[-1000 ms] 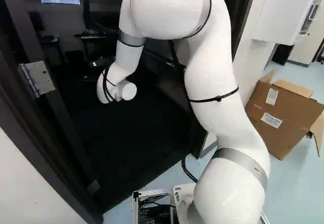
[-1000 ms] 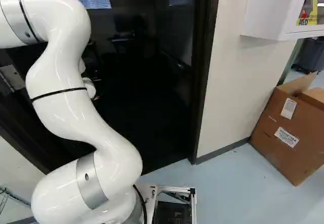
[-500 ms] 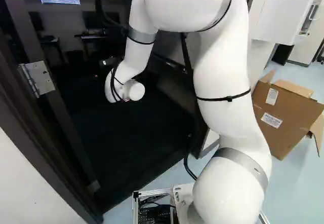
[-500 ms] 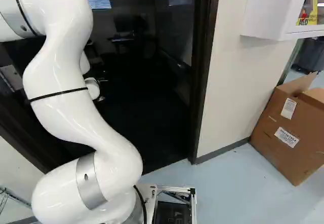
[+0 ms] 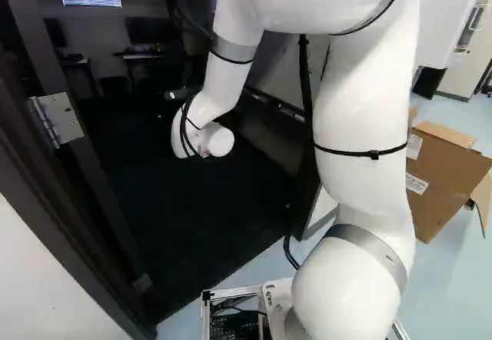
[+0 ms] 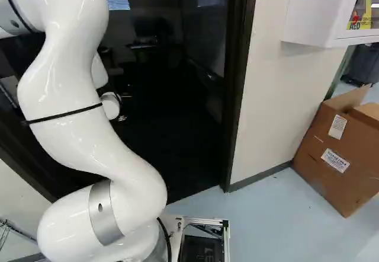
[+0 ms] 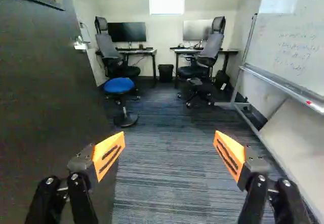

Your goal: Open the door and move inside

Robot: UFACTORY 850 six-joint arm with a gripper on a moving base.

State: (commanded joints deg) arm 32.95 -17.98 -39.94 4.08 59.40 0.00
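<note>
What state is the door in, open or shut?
Open: the door stands swung aside, and the blue stool shows beyond the doorway.

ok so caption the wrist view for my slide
Open claw beside an open door, facing a blue stool, two desks and a whiteboard.

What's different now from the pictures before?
In the left base view, the shiny white robot arm and its wrist end swung right. The orange-padded black hand is open. The silver-framed base, silver metal hinge and brown cardboard box stayed put.
</note>
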